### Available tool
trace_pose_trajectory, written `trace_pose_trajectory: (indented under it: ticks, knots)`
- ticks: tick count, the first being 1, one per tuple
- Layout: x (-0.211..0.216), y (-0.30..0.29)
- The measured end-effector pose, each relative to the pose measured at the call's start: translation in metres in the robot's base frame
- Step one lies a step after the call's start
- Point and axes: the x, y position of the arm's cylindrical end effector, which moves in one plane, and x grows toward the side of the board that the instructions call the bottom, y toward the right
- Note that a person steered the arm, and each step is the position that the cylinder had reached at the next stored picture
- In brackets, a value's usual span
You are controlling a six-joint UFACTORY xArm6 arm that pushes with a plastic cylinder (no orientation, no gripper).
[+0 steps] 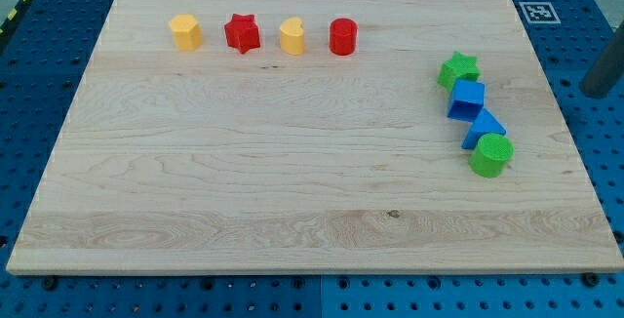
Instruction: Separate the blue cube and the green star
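The green star (pixel 458 69) sits near the board's right edge. The blue cube (pixel 467 99) lies just below it, and the two touch. A blue triangular block (pixel 485 128) and a green cylinder (pixel 490 154) continue the line downward. My rod shows at the view's right edge, off the board. My tip (pixel 595 94) is well to the right of the blue cube, at about its height in the view.
A yellow hexagon-like block (pixel 185 32), a red star (pixel 242 33), a yellow heart (pixel 292 36) and a red cylinder (pixel 342 37) stand in a row near the board's top edge. A blue pegboard (pixel 39 84) surrounds the wooden board (pixel 292 162).
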Motion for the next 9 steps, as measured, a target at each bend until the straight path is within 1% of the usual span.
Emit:
trace_pose_trajectory:
  ticks: [2,4,5,6,7,8,9]
  knots:
    - [0.006,-0.001]
    - [0.007,-0.043]
    - [0.007,-0.043]
    - [0.012,-0.063]
    - [0.013,-0.065]
    - [0.008,-0.061]
    - [-0.036,-0.059]
